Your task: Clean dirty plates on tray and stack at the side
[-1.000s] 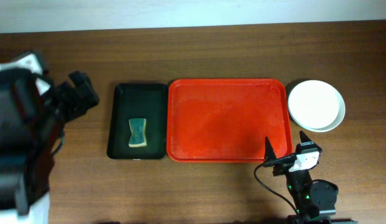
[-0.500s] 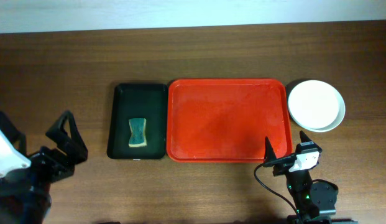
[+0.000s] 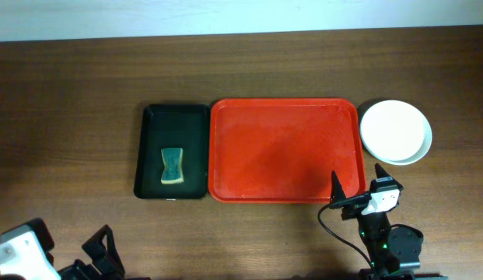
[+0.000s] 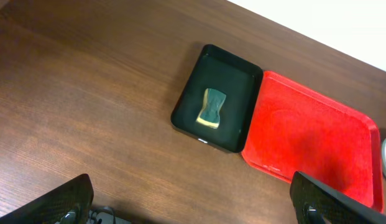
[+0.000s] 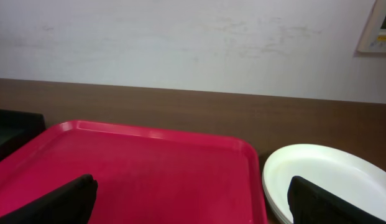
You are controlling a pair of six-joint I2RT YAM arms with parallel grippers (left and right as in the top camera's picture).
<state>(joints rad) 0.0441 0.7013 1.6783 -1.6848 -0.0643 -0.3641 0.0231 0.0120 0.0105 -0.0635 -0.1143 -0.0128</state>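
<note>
The left gripper (image 4: 191, 186) hangs high at the near left corner of the brown wooden table (image 3: 85, 93), well apart from everything on it. In its wrist view the two black fingers (image 4: 62, 202) stand at the far bottom corners of the picture with bare wood between them: the claw is spread as wide as it goes and has hold of nothing.

Next comes the small black rectangular plastic tray (image 3: 152, 124), narrow and deep-sided. A green-and-yellow sponge with a pinched waist (image 3: 172, 166) lies flat in its nearer half, apart from the walls.

Just beside the black tray's right wall, almost touching it, sits the large red rectangular plastic tray with rounded corners and a raised rim (image 3: 280, 148). Its floor shows plain red, with a faint sheen.

The right gripper (image 5: 191, 186) sits at the near edge of the table, by the red tray's near right corner, pointing across the tray towards the wall. Its black fingers (image 5: 65, 199) are likewise at the outer corners of the wrist view — jaws fully apart, nothing between them but the tray's surface beyond.

Furthest right on the table is a round shallow plate — off the red tray, just beside its far right corner. It is white and looks clean. A band shows at its near edge, but whether any more plates lie beneath, and how many, cannot be told.
</note>
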